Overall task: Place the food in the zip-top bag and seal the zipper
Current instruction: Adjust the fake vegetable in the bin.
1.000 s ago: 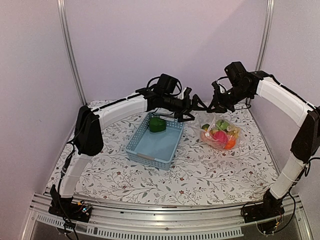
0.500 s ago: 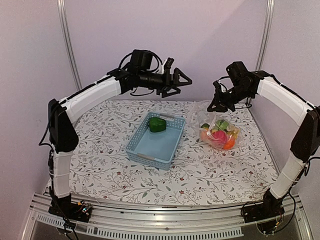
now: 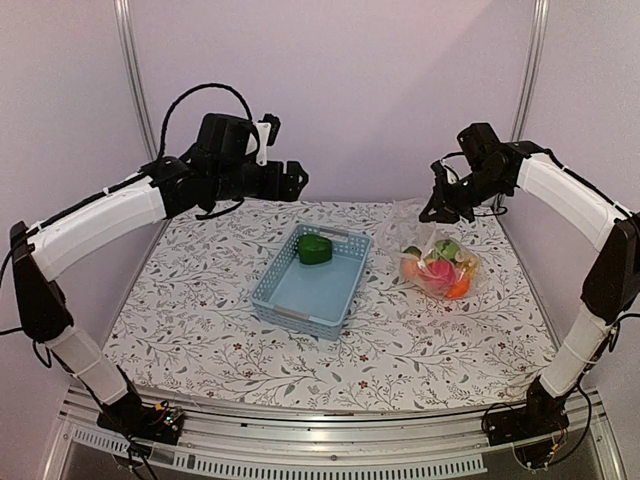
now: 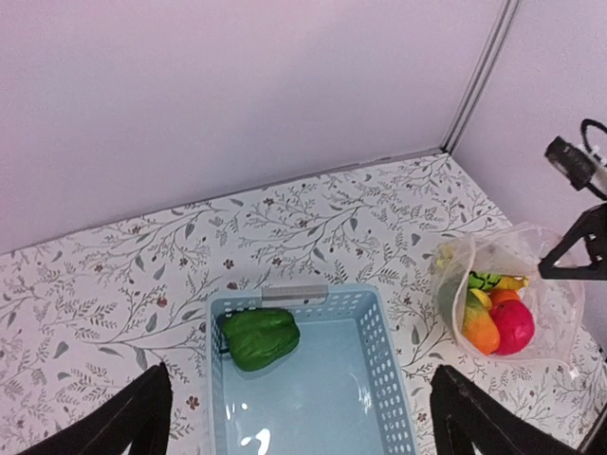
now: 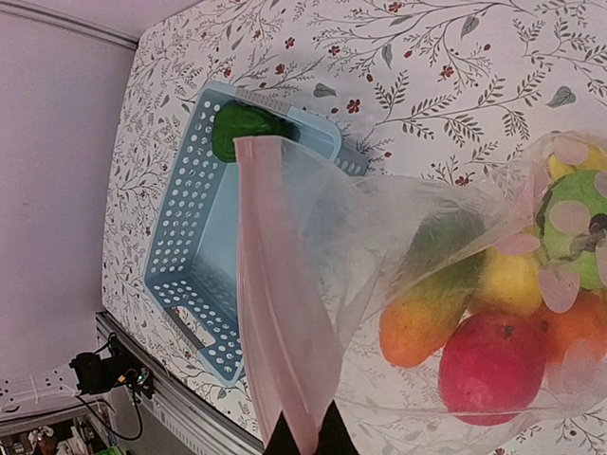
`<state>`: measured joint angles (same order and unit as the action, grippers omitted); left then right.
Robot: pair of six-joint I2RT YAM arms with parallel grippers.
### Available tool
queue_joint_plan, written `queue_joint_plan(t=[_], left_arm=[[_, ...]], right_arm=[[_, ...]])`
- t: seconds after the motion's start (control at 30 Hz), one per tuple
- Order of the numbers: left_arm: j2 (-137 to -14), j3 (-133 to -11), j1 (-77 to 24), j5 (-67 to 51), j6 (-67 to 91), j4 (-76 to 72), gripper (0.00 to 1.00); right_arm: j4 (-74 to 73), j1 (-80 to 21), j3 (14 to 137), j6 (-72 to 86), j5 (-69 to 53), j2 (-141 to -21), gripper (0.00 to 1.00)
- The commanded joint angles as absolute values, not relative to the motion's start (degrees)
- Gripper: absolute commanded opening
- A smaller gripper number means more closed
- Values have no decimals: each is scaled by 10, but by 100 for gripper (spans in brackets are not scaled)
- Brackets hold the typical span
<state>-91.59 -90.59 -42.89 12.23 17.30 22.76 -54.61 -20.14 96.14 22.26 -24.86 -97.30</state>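
Against the far short wall of the basket (image 3: 262, 290) lies the green pepper (image 3: 315, 249), lengthwise along it, below and right of the raised left tool (image 3: 288, 180), the nearer one, fingers (image 4: 133, 417) wide apart and empty, while the right tool (image 3: 437, 207) pinches the zipper (image 5: 270, 313), holding up the fruit-filled bag (image 3: 445, 268) on the tabletop (image 3: 400, 340) beside the basket.

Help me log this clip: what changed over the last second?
The left claw pulled away from the bag, swinging up and to the left; it is now open and empty. The right claw stayed shut on the zipper, and the bag, its food, the basket and the pepper did not move.
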Motion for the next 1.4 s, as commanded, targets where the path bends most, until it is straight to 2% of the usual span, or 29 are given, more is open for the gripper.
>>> queue_joint_plan(t=[0.0,0.13,0.17,0.23,0.27,0.63,1.07,1.37], left_arm=[[-961,-838,-394,73,150,178,90],[-1040,-884,-391,31,173,228,86],[-1061,-898,-389,19,176,237,87],[-1095,-922,-390,-8,175,248,98],[-1108,-930,-389,-16,172,248,99],[-1248,-1038,-371,-4,146,247,100],[-1310,-1053,-356,-2,135,235,99],[-1269,-993,-376,-21,113,246,96]], right_arm=[[-564,-198,981,209,-255,-973,0],[-571,-198,985,205,-256,-971,0],[-573,-198,984,204,-257,-971,0],[-572,-198,982,203,-260,-970,0],[-573,-198,983,204,-262,-969,0],[-571,-198,946,210,-280,-939,0],[-582,-198,937,209,-283,-931,0],[-565,-198,913,215,-286,-921,0]])
